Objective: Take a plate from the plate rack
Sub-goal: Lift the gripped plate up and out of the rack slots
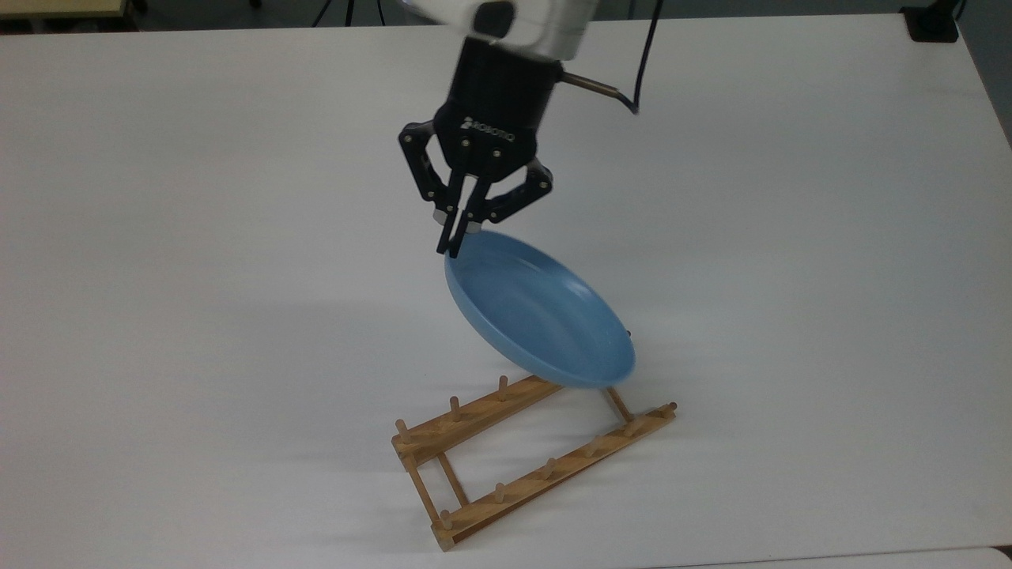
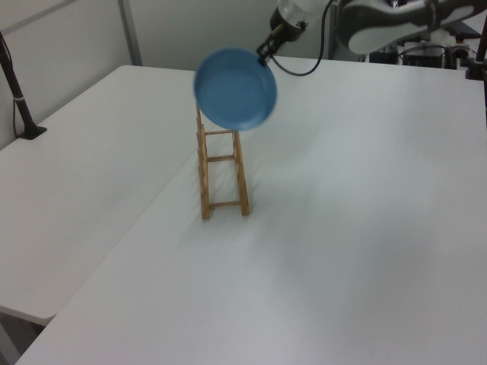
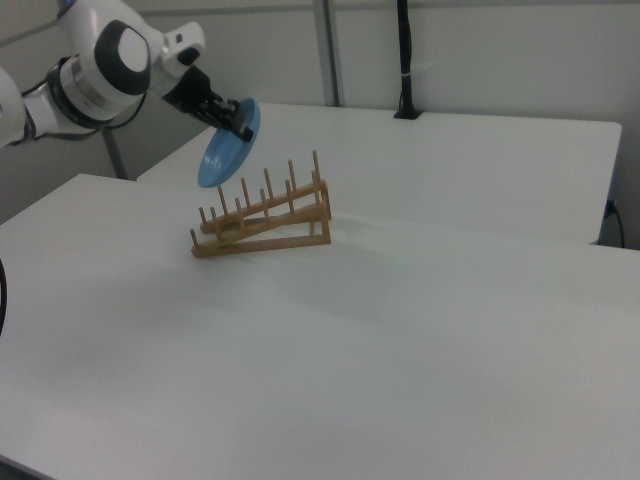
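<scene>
One round, shallow, light-blue plate [image 1: 545,320], held in the air above the far end of the rack, clear of the pegs and not touching them. In the top view it is tilted: concave face up and toward the top view's right, high edge at the fingers, low edge down toward the top view's lower right, over the rack. In the left view [image 2: 235,89] the round face shows nearly full-on; in the right view [image 3: 229,143] it shows edge-on as a slanted oval, above and to the right view's left of the pegs.

One black two-finger gripper [image 1: 452,241], on the white robot arm [image 3: 105,62], fingers nearly together, pinching the plate's upper rim and nothing else.

One low ladder-shaped rack of light brown wood [image 1: 506,454]: two long rails, upright pegs, thin crossbars. No plate in it. It sits on the white table [image 1: 198,237] near the front edge in the top view, long axis running from the top view's lower left to its right. In the left view [image 2: 221,173] the long axis runs away from the camera.
</scene>
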Action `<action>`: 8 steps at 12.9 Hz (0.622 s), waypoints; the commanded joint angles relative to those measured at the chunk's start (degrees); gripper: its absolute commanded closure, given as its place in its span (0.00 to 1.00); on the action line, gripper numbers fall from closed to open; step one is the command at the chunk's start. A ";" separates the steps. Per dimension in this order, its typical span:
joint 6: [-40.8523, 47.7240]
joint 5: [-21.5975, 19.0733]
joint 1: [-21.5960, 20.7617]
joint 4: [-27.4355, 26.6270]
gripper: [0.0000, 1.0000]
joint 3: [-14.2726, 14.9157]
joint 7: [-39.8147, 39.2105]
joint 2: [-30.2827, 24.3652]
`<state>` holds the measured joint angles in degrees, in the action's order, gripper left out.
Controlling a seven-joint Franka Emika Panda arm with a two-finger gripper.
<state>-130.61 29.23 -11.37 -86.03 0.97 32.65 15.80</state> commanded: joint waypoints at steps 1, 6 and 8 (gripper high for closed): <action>13.65 -25.65 3.79 -2.38 1.00 0.26 -32.35 -3.57; 28.98 -29.32 6.79 -8.34 1.00 0.26 -67.37 -3.23; 30.76 -29.32 7.24 -12.12 1.00 0.26 -78.58 -3.05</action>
<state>-101.38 1.06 -4.52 -92.67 1.05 -34.07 14.39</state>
